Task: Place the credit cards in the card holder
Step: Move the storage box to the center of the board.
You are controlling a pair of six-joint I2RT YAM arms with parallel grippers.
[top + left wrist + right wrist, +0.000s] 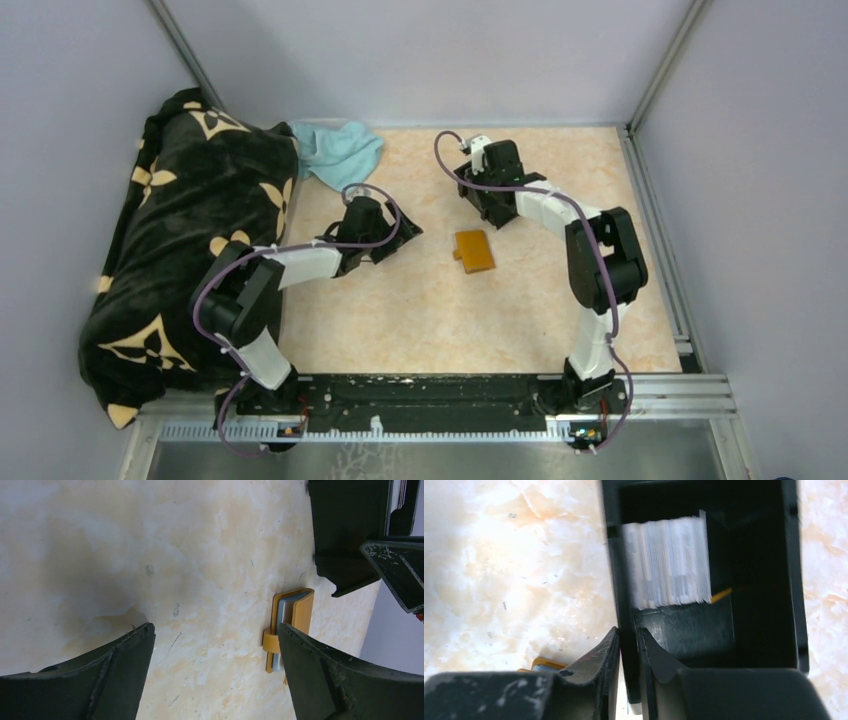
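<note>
Credit cards (pixel 666 562) stand as a pale stack on edge inside the black tray (pixel 794 580). The right pincer (pixel 628 640) is clenched on that tray's wall, one finger outside, one inside. We judge this moves the tray rather than picks a card. The left pincer (pixel 215 675) hangs released over the table (pixel 100 555), just beside the orange card holder (pixel 295 620), which lies near the tray with a grey card edge showing inside.

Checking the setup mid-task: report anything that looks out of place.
The right pincer straddles the side wall of the black tray rather than the credit cards standing on edge inside it, which looks odd for a card pick.
</note>
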